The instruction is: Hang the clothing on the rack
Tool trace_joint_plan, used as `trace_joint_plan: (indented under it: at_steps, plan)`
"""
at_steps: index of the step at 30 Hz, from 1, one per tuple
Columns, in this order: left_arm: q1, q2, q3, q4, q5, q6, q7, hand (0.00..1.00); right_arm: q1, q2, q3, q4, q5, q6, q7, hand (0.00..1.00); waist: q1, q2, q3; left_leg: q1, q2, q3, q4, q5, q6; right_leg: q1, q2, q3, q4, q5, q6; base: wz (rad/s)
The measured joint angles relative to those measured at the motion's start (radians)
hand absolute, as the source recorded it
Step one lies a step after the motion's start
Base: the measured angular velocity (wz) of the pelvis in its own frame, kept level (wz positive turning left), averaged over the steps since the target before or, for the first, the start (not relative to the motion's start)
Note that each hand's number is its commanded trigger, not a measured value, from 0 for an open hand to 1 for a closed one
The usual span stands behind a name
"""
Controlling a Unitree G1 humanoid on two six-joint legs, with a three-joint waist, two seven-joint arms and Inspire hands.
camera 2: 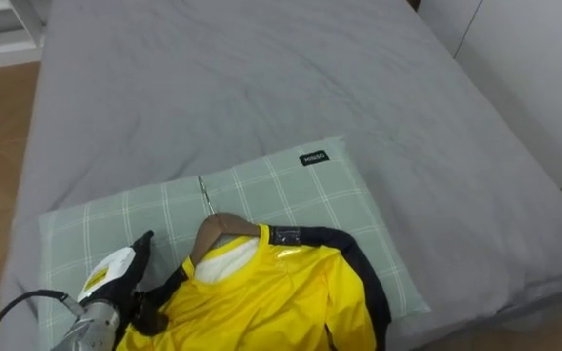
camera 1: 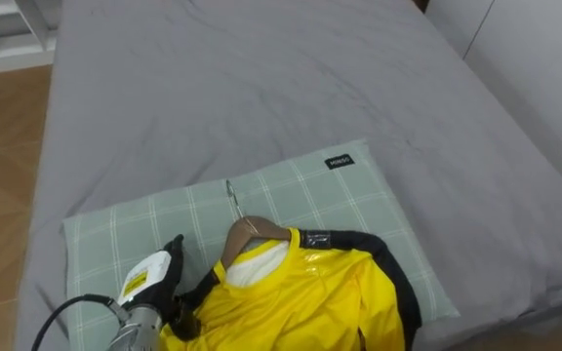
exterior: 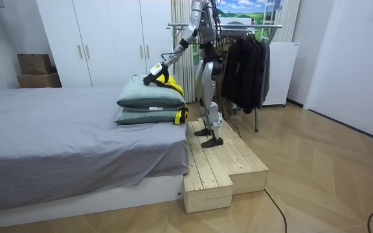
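A yellow jacket [camera 1: 301,302] with black trim and a white lining lies on a wooden hanger [camera 1: 254,232]. The hanger's metal hook [camera 1: 232,200] points up the green checked pillow [camera 1: 164,224] beneath it. My left hand [camera 1: 154,278] comes in from the lower left, its dark fingers open at the jacket's left shoulder. In the room view the same hand [exterior: 153,73] reaches over two stacked pillows [exterior: 147,97] with the yellow jacket [exterior: 171,83] under it.
The grey bed [camera 1: 261,78] stretches ahead. I stand on a wooden platform [exterior: 219,168] at the bed's end. Behind me is a clothes rack [exterior: 238,27] with dark garments [exterior: 245,65]. White wardrobes [exterior: 109,39] and cardboard boxes [exterior: 37,70] line the wall.
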Motion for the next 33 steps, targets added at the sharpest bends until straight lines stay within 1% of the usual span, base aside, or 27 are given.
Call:
trace_joint_plan:
  at_steps: [3,8,14,19,24,28,33]
  plan:
    - [0.000,-0.006,-0.001,0.001,0.000,0.000,-0.003,0.00,-0.005,0.000,0.000,0.000,-0.002,0.000,0.000,0.00,-0.001,0.000,0.0001,0.001,-0.002,0.002,-0.002,0.002,0.003,0.000,-0.001,0.001,0.000,0.000,0.000,0.00]
    - [-0.001,-0.017,-0.001,0.037,0.000,0.000,-0.018,0.00,-0.008,0.000,0.000,0.008,-0.001,0.001,0.000,0.00,-0.004,-0.001,0.0008,0.003,-0.004,0.002,-0.005,0.006,0.005,0.000,-0.005,0.001,0.001,0.000,0.000,0.00]
    - [-0.017,-0.016,-0.014,0.065,-0.019,0.000,-0.025,0.00,-0.010,0.000,0.002,0.008,0.013,0.002,0.000,0.00,-0.006,-0.002,0.0009,0.000,-0.008,0.003,-0.005,0.006,0.006,-0.003,-0.008,0.001,0.001,-0.001,0.002,0.00]
    - [-0.018,-0.018,-0.020,0.085,-0.018,-0.001,-0.026,0.00,-0.011,0.000,0.004,0.008,0.027,0.002,-0.001,0.00,-0.007,-0.002,0.0011,0.001,-0.009,0.004,-0.006,0.006,0.006,-0.004,-0.009,0.001,0.003,-0.002,0.003,0.00]
    - [-0.025,-0.022,-0.020,0.105,-0.019,-0.006,-0.038,0.00,-0.011,0.000,0.011,0.008,0.043,0.003,0.002,0.00,-0.007,-0.008,0.0044,0.001,-0.010,0.005,-0.006,0.006,0.006,-0.005,-0.010,0.001,0.006,-0.003,0.004,0.00]
    - [-0.033,-0.022,-0.020,0.106,-0.018,-0.006,-0.042,0.00,-0.014,0.000,0.011,0.008,0.043,0.004,0.005,0.00,-0.006,-0.011,0.0052,-0.005,-0.016,0.008,-0.006,0.009,0.011,-0.019,-0.017,0.004,0.020,-0.005,0.009,0.00]
    - [-0.035,-0.021,-0.020,0.109,-0.016,-0.006,-0.042,0.00,-0.015,0.000,0.012,0.009,0.048,0.004,0.011,0.00,-0.003,-0.016,0.0049,-0.008,-0.017,0.018,-0.006,0.010,0.012,-0.028,-0.017,0.015,0.025,-0.006,0.009,-0.05]
